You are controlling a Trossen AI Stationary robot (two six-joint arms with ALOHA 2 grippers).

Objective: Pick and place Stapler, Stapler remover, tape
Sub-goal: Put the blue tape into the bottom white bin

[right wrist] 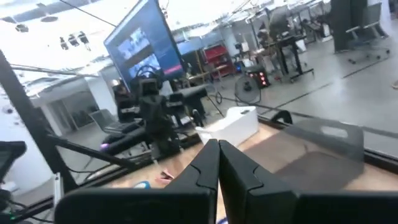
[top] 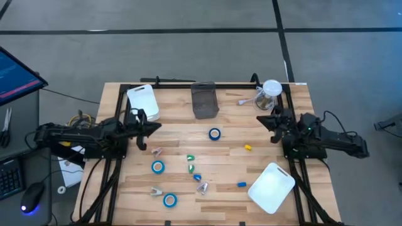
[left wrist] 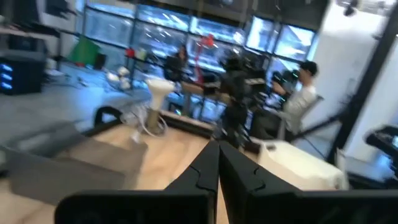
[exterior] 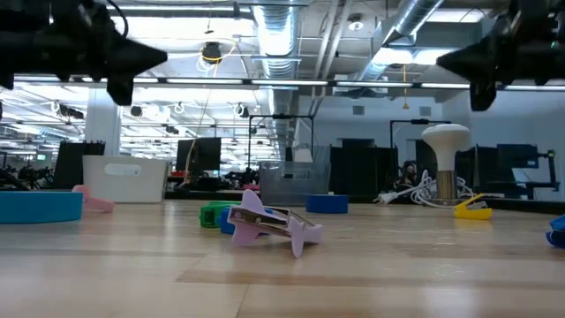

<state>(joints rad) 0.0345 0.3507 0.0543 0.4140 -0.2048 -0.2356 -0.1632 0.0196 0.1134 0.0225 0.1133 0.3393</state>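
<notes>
The left claw [top: 154, 127] is held pinched together and empty above the tabletop's [top: 276, 157] left edge. Three blue tape rolls [top: 157, 167] [top: 169, 200] [top: 215, 134] are spread flat mid-tabletop. The right claw [top: 262, 119] is likewise pinched together, empty, at the right edge.

free: bare wood right of tape roll [top: 215, 134] | blocked: centre-front — scattered small items, likely staplers and stapler removers
</notes>
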